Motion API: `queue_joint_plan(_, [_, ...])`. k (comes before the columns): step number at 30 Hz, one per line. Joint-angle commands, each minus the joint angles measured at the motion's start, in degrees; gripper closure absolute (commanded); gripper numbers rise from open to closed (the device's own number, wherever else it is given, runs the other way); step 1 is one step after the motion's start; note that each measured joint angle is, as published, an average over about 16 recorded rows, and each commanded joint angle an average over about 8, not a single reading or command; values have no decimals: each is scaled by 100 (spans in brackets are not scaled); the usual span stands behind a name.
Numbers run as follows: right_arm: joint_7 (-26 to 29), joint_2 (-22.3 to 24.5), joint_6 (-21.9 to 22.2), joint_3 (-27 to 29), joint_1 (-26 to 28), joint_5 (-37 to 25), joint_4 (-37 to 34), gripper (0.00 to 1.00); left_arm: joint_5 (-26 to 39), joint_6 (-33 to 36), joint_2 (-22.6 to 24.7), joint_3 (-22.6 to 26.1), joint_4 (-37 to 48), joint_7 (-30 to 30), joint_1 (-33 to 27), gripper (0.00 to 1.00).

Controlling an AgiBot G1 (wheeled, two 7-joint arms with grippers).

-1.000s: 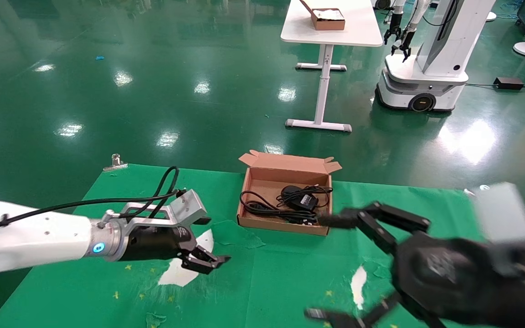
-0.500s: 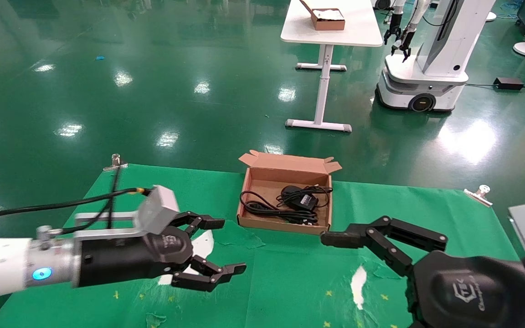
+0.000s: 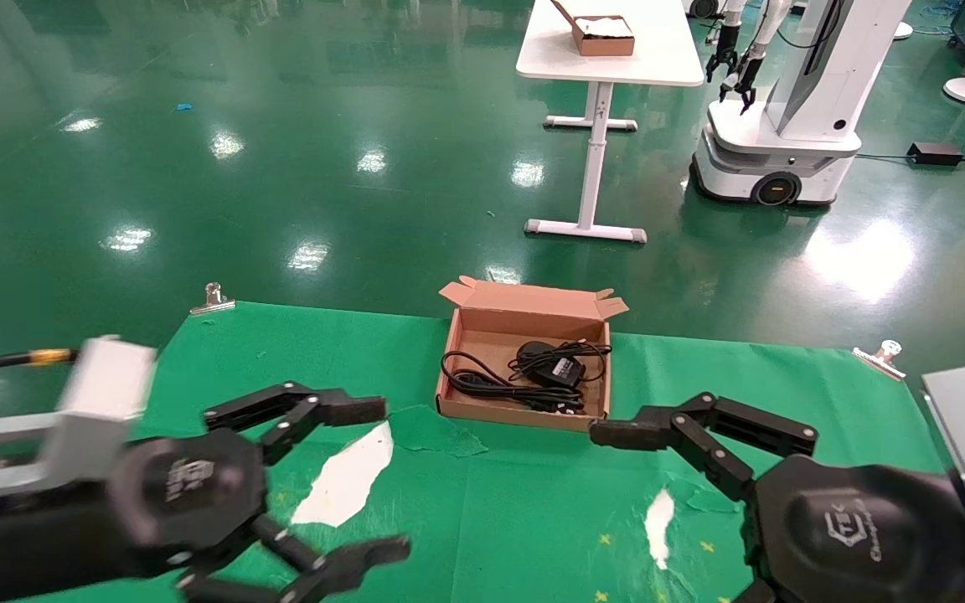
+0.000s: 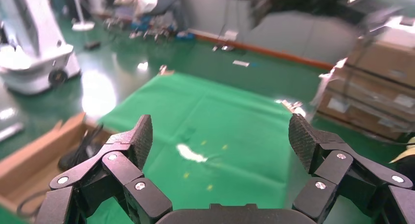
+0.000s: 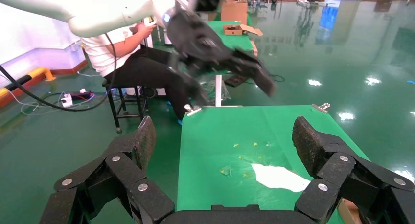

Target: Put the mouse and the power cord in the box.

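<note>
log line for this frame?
mouse: in box | cord: in box | left gripper: open, empty | right gripper: open, empty

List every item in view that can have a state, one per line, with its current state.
box: open, lid flap folded back, upright on the green cloth.
mouse: inside the box, cable bunched beside it.
power cord: inside the box, looped.
left gripper: open, empty, above the cloth.
right gripper: open, empty, near the box's front.

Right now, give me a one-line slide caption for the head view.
Mouse and power cord lie in the box; both claws, left and right, hover open, empty.
</note>
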Motion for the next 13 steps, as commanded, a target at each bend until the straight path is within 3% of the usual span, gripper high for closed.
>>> queue_joint_plan(1, [-1,0,1,-1,1,0,-1,0,-211,182,-141,-247,-200,22,164,0])
queue_joint_plan(7, [-1,6,-4,1,-4,9,5,0,-606,520,-401,-708,-573,61,468,0])
queue_joint_plan(13, [-1,8,-6,3,-7,11,7,0,-687,586,-451,-797,-642,68,530,0])
